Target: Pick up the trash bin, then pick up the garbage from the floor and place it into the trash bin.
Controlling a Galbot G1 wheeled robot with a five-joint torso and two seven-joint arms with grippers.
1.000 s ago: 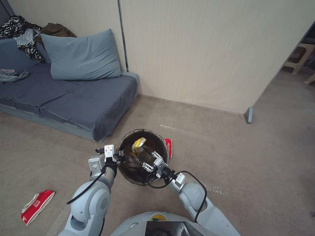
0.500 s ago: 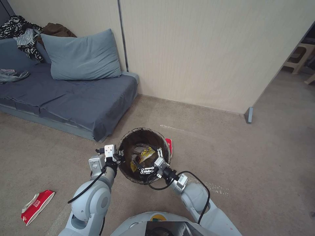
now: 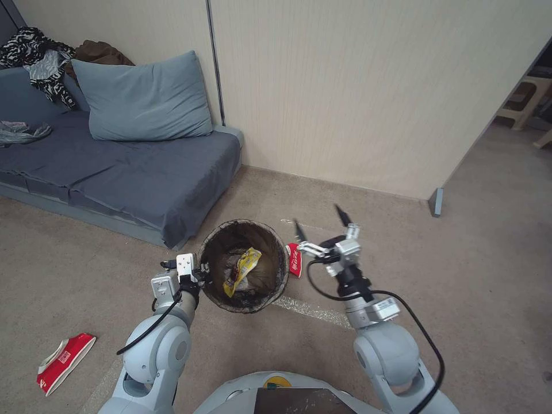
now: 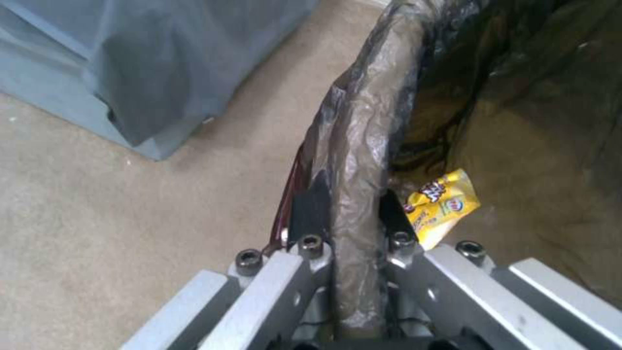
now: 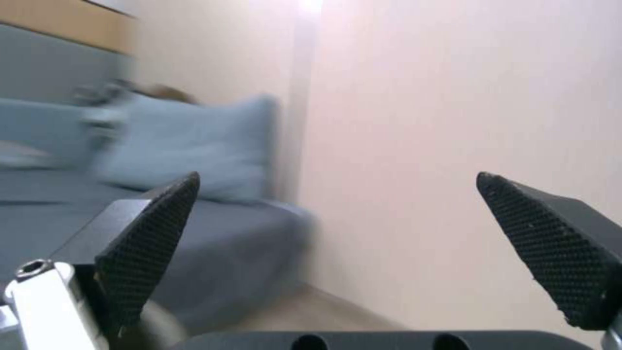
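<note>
Above the floor, the left gripper [image 3: 202, 272] clamps the trash bin [image 3: 214, 287] rim, yellow wrapper [image 3: 241, 269] inside, while the right gripper [image 3: 319, 225] hangs wide apart beside it.

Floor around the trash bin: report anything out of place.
Two red packets lie loose on the carpet: one beside the trash bin, another near the left arm. The yellow wrapper is already inside.

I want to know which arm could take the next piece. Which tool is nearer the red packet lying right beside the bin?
The right. The right tool hangs open just above and right of the red packet. The left tool is clamped on the trash bin rim, on its far side from the packet.
</note>
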